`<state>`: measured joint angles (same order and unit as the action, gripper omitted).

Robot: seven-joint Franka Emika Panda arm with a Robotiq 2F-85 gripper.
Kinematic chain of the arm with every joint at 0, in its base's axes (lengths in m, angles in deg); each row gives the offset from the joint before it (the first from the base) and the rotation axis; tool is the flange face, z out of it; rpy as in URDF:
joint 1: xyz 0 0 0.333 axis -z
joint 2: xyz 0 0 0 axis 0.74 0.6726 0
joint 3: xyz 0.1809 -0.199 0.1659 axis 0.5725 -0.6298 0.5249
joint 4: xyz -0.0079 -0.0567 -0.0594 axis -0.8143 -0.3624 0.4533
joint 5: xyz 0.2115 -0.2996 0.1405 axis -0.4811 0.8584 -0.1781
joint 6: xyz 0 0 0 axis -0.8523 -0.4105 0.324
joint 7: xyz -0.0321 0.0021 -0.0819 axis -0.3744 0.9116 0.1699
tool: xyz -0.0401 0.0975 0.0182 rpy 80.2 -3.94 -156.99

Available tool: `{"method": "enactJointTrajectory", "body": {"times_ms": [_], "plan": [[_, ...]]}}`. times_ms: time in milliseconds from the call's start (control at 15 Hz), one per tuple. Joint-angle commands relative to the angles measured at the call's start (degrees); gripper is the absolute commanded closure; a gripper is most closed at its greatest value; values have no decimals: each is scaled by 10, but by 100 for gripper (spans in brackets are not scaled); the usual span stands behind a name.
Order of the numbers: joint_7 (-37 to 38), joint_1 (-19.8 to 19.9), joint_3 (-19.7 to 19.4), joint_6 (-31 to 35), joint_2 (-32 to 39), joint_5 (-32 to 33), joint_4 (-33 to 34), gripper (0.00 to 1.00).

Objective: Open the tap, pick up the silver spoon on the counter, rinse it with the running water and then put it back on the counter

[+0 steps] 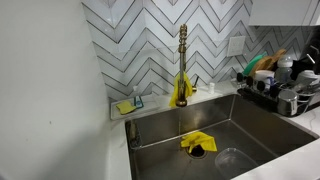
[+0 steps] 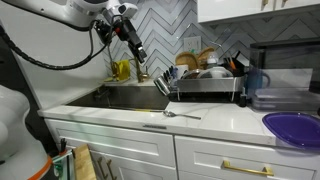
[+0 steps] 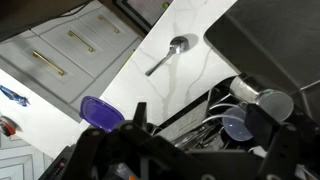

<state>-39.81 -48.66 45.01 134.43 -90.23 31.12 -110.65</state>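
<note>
In an exterior view, the tap (image 1: 182, 62) stands mid-frame behind the sink (image 1: 270, 120), with a yellow cloth (image 1: 197, 143) in the basin. In an exterior view, the fingers (image 2: 141, 55) hang spread and empty, upper left of centre. The spoon (image 2: 181, 115) lies on the bench (image 2: 225, 123), lower middle. In the wrist view, the spoon (image 3: 170, 55) sits upper centre on the white bench.

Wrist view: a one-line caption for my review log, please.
Silver spoon lying untouched on the white counter, with a purple plate and a loaded dish rack further along.
</note>
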Motion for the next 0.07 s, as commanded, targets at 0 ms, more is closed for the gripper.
{"method": "enactJointTrajectory", "body": {"times_ms": [0], "plan": [[-4,6,5,0,0,-4,1,0]]}}
